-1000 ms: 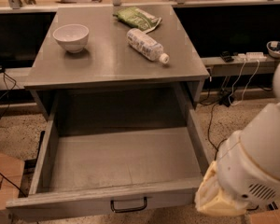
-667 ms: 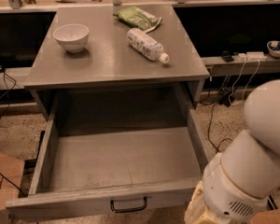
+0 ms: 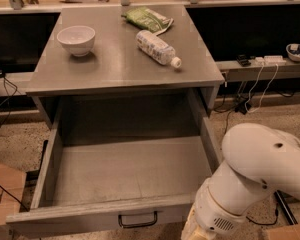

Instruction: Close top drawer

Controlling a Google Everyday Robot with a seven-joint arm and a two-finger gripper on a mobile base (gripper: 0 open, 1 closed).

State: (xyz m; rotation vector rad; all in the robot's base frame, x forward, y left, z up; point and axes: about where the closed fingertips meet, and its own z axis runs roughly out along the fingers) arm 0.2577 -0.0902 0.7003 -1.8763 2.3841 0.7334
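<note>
Shows arm (image 3: pixel 255 179) folded downward at lower right beside the open top drawer (image 3: pixel 125 171), at its right front corner, with gripper (image 3: pixel 190 232) at the bottom edge, grip impossible to tell.

Top drawer (image 3: pixel 90 218): pulled far out of the cabinet; its inside is open from above; side walls low
Handle (image 3: pixel 138 220): front centre; open floor before it and to its left
Gripper (image 3: pixel 189 231): at the bottom edge, just right of the handle
Arm (image 3: pixel 255 176): bulky white; crowds the drawer's right front corner
Cabinet top (image 3: pixel 115 71): bowl (image 3: pixel 76 39) at left; bottle (image 3: pixel 158 47) lying at right; green packet (image 3: pixel 148 19) behind it; front strip free
Left flank: brown box (image 3: pixel 4 196) near the drawer's front corner
</note>
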